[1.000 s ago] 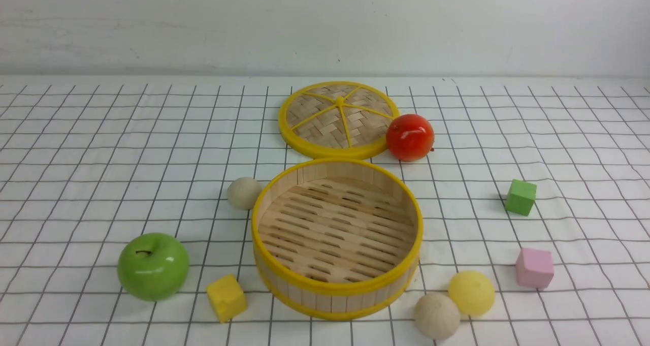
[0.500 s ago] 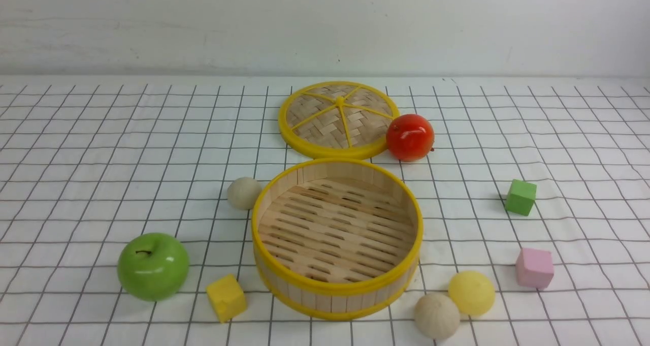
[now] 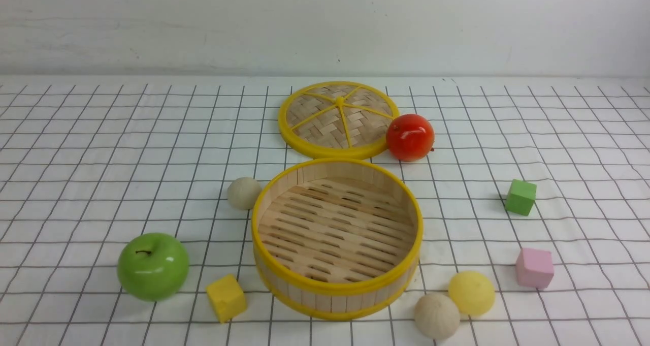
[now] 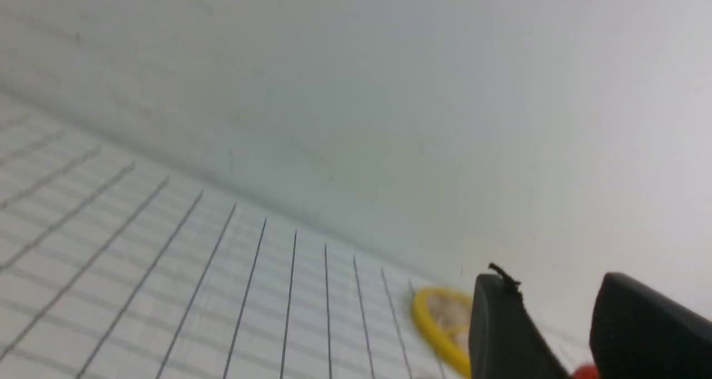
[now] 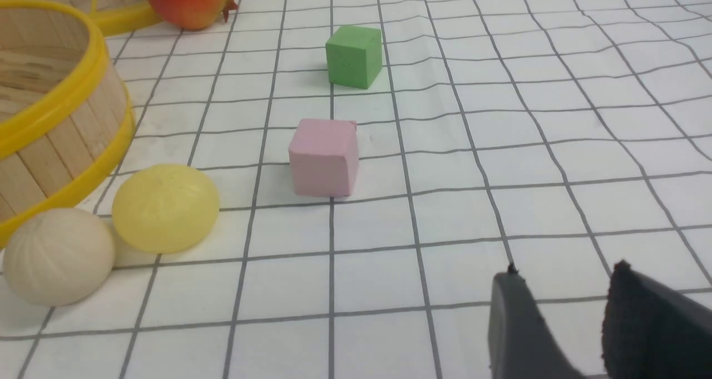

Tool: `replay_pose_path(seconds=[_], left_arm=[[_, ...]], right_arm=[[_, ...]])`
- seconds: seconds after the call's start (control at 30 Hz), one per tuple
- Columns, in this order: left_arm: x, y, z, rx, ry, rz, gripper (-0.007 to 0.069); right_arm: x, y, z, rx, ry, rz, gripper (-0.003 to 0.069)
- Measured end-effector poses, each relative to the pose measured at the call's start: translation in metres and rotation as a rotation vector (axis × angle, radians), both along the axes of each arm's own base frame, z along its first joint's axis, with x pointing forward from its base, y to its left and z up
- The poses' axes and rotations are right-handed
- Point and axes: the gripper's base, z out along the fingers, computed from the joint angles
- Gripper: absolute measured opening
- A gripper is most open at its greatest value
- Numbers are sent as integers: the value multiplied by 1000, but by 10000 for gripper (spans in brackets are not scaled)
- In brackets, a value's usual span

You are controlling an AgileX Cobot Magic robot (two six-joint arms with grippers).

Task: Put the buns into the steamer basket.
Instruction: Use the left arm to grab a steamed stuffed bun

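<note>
Our left gripper (image 4: 556,290) has its two dark jaws a little apart and holds nothing. Our right gripper (image 5: 564,279) is the same, low over the white checked cloth (image 3: 101,148). Near it lie a pale yellow bun (image 5: 165,207) and a round beige bun (image 5: 58,255), side by side, just beside the round bamboo steamer basket with yellow rims (image 3: 330,297). At the basket's left side sits another beige bun (image 3: 244,193).
</note>
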Motion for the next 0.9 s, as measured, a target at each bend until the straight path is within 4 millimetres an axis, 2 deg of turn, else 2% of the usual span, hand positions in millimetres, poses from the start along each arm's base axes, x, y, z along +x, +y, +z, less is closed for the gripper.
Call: replay_pose_path(seconds=[0.13, 0.2, 0.23, 0.3, 0.33, 0.37, 0.4, 0.47, 0.57, 0.77, 0.8, 0.9], left_arm=[[-7, -1, 33, 37, -76, -1, 238], [-11, -3, 74, 69, -78, -15, 238], [-13, -3, 80, 73, -77, -18, 238], [-10, -5, 101, 84, -19, -35, 238], [-7, -7, 118, 97, 56, -55, 238], [-3, -8, 125, 104, 122, -70, 238], [0, -8, 126, 105, 144, -74, 238], [14, -12, 129, 121, 343, -112, 238], [31, -15, 122, 121, 504, -140, 238], [61, -20, 106, 60, 671, -183, 238], [75, -21, 98, 48, 738, -188, 238], [101, -23, 84, 30, 850, -193, 238]], right_arm=[[0, 0, 0, 0, 0, 0, 239], [0, 0, 0, 1, 0, 0, 239], [0, 0, 0, 1, 0, 0, 239], [0, 0, 0, 1, 0, 0, 239], [0, 0, 0, 1, 0, 0, 239], [0, 0, 0, 1, 0, 0, 239], [0, 0, 0, 1, 0, 0, 239], [0, 0, 0, 1, 0, 0, 239], [0, 0, 0, 1, 0, 0, 239], [0, 0, 0, 1, 0, 0, 239], [0, 0, 0, 1, 0, 0, 239], [0, 0, 0, 1, 0, 0, 239]])
